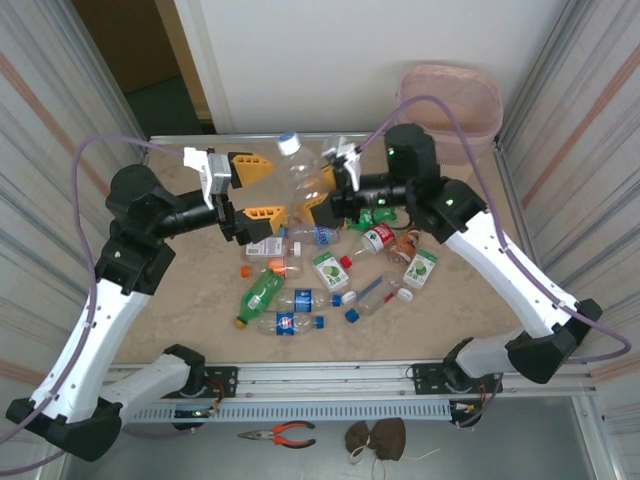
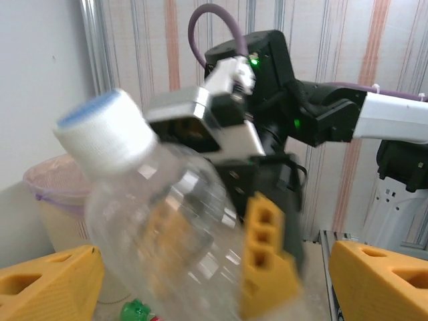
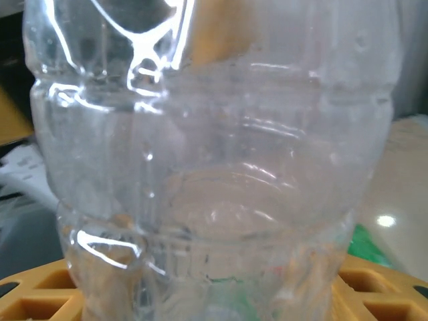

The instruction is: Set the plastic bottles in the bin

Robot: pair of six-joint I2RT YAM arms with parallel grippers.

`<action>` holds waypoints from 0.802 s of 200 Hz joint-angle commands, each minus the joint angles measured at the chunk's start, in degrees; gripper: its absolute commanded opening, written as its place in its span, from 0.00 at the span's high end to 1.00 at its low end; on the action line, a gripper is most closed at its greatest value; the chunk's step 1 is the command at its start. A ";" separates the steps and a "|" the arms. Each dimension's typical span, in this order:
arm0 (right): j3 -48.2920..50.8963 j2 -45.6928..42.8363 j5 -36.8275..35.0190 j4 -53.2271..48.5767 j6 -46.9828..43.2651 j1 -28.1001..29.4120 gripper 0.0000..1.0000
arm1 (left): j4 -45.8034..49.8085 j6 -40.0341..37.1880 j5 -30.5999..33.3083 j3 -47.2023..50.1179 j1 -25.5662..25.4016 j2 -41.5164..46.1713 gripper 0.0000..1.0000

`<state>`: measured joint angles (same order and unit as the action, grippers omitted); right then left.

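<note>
Clear-walled, a large plastic bottle (image 1: 300,178) with a white, blue-topped cap hangs above the beige table (image 1: 190,290); the right gripper (image 1: 320,192), at its 3 o'clock, has its yellow jaws clamped on it; the left gripper (image 1: 273,188), at 9 o'clock, stands released, jaws wide; a pink-lined cream slatted bin (image 1: 455,95) sits at 1 o'clock; small plastic bottles (image 1: 300,298) lie scattered at 6 o'clock.

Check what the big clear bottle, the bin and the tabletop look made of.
Bottle: thin clear plastic, glossy; sharp glints and moulded ribs.
Bin: cream plastic, probably; dull, with a pinkish liner at the top.
Tabletop: beige mottled sheet, slightly glossy; maybe laminate, can't tell.
</note>
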<state>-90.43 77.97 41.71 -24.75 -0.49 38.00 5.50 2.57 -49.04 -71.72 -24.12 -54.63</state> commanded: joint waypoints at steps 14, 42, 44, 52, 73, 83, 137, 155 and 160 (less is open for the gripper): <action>-5.15 -1.27 -8.46 -5.87 1.98 -8.91 0.43 | 2.25 -2.24 4.58 1.46 -0.18 2.52 0.13; -8.49 0.15 -12.64 -8.47 4.19 -16.90 0.43 | 3.52 -2.58 6.15 1.89 -0.19 2.77 0.13; -8.76 0.22 -13.07 -8.53 4.43 -17.48 0.43 | 3.66 -2.57 6.15 1.86 -0.22 2.71 0.13; -9.65 0.77 -14.16 -8.56 5.11 -19.76 0.43 | 4.05 -2.58 6.23 1.70 -0.18 2.71 0.13; -13.31 3.35 -17.20 -9.79 6.40 -25.75 0.43 | 4.63 -2.53 6.23 1.68 -0.23 2.91 0.13; -15.55 5.22 -18.25 -10.67 7.41 -28.70 0.43 | 4.83 -2.47 6.26 1.76 -0.21 3.10 0.13; -32.17 20.20 -28.16 -20.44 8.43 -38.22 0.45 | 5.32 -2.07 6.58 2.58 -0.23 4.05 0.14; -38.83 26.43 -33.21 -25.26 7.09 -39.27 0.45 | 5.36 -2.04 6.75 2.99 -0.18 4.18 0.14; -40.90 28.27 -34.84 -26.79 6.67 -39.39 0.46 | 5.49 -2.04 6.74 2.99 -0.22 4.19 0.14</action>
<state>-123.83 99.90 15.35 -42.78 7.05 -0.71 10.76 1.23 -43.09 -69.23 -24.12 -51.46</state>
